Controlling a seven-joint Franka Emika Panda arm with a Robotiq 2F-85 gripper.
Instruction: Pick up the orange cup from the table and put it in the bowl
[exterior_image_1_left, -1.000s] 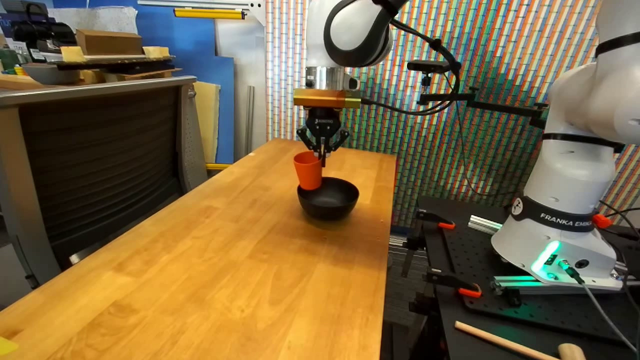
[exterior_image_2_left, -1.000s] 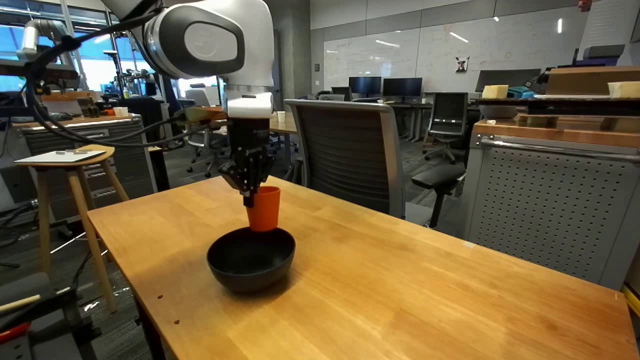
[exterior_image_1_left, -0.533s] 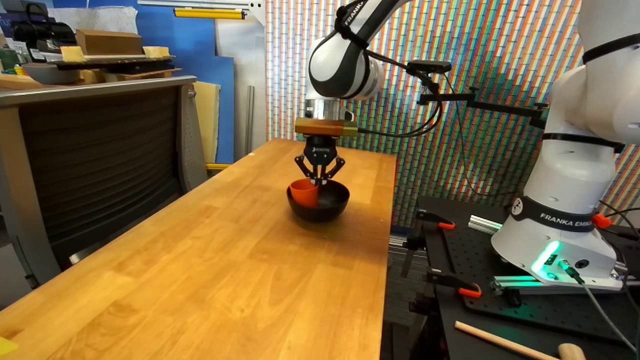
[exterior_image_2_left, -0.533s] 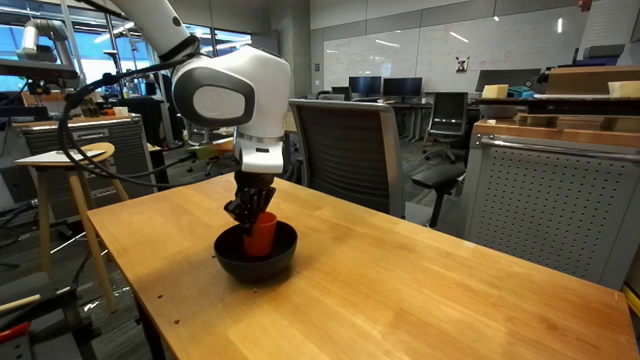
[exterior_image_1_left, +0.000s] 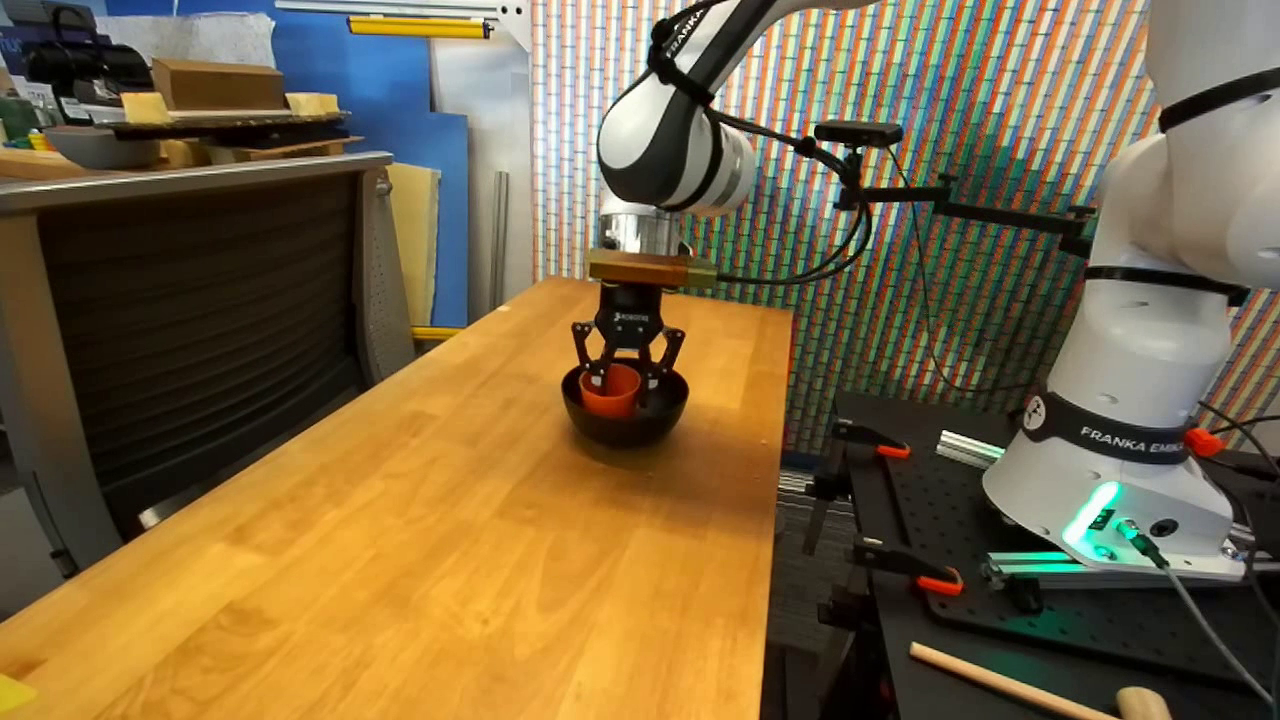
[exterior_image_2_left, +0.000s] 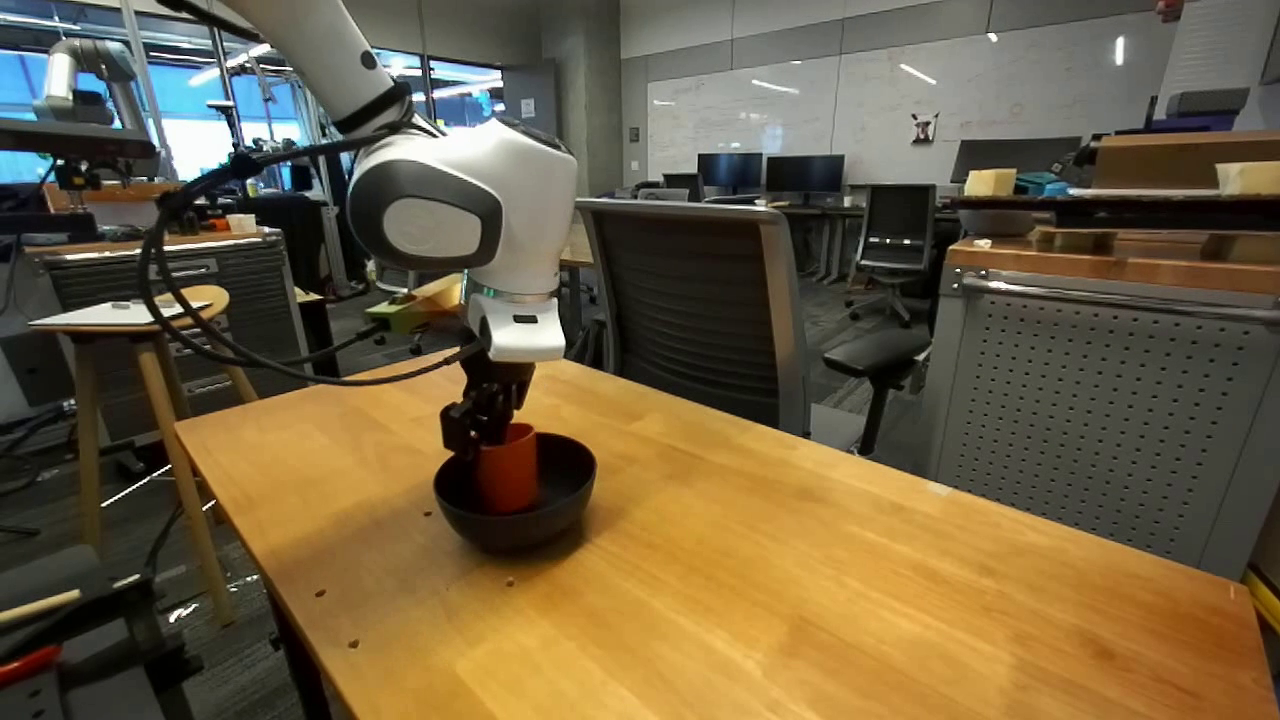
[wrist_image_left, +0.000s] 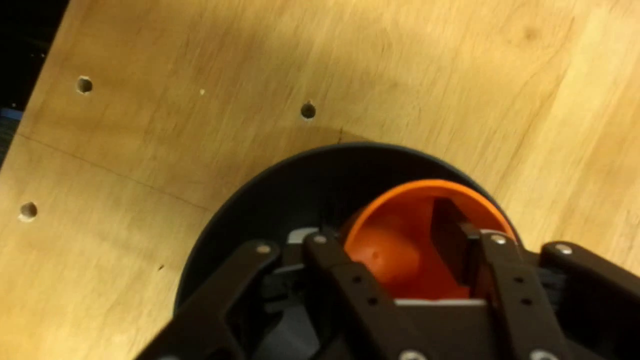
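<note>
The orange cup stands inside the black bowl, close to one side of its wall; both exterior views show it there. The bowl rests on the light-wood table. My gripper is low over the bowl with its jaws spread apart. In the wrist view, one finger reaches down inside the cup, while its opposite is outside the cup, within the bowl. The cup's near wall lies between the two fingers with space around it. The outer fingertip is dark against the bowl and hard to make out.
A dark office chair stands close along the table's long side. A grey cabinet is beyond it. The robot's base sits on a black stand beside the table, with a wooden mallet on it.
The gripper has come down, lowering the cup from above the bowl's rim into the bowl. Its jaws, shut on the cup's wall before, have since spread. The bowl has shifted slightly.
</note>
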